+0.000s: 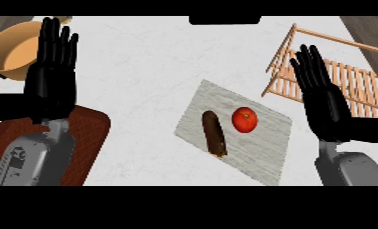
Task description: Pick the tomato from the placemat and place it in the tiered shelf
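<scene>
So the white worktop (148, 73) has a grey marbled rectangular placemat (258, 148) sitting around the middle, a light wooden slatted tiered shelf (347, 80) at the right edge, a tan wooden bowl (18, 48) far left, and a reddish-brown rounded board (92, 138) lower left.

Bright, even light fills the head view, and the white tabletop (148, 73) shows no glare. Shadows are faint; the tomato (244, 119) carries a small highlight toward 12 o'clock.

Each robot hand is glossy black with long slender fingers: the left robot hand (50, 80) and the right robot hand (325, 98). Both sit on grey cylindrical forearms. The left forearm (37, 160) carries dark markings.
</scene>
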